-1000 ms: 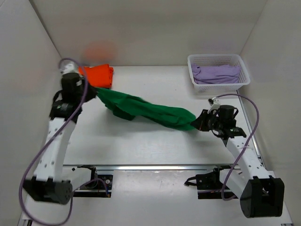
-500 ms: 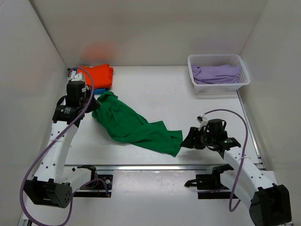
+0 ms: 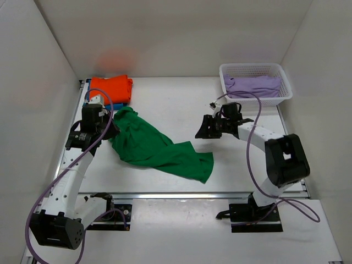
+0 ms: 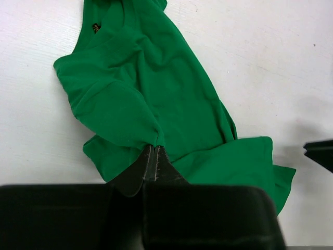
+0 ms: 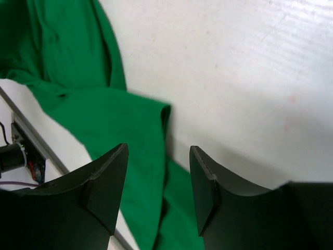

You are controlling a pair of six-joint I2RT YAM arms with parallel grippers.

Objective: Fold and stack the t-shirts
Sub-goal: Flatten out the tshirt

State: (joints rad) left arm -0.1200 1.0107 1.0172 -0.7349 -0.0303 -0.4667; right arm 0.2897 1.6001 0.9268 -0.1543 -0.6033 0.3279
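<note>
No writing legible anywhere; just a small dark tag [image 4: 95, 27] near the collar of the green t-shirt [image 3: 157, 151], too small to read. At the far right corner of the white table [image 3: 181, 104], a white mesh basket [image 3: 286, 88] with lilac cloth [image 3: 253, 85] inside. At the far left corner, an orange t-shirt [image 3: 111, 88] folded into a rectangle, just beyond the left arm's wrist. Between the two arms, nothing in the way but the green t-shirt itself: crumpled and unfolded, spread on the table from far left to near centre, collar end bunched at the left, hem end flat toward the near edge. Left gripper [image 4: 154, 153] pinched tight on a fold of the green t-shirt at its left end, fingers pressed together with cloth draped over both sides. Right gripper [image 5: 157, 151] with jaws moderately apart and nothing between them, held just on the far side of the shirt's near-right end and clear of the cloth in the top view; in the right wrist view, green hem beyond the fingertips.
</note>
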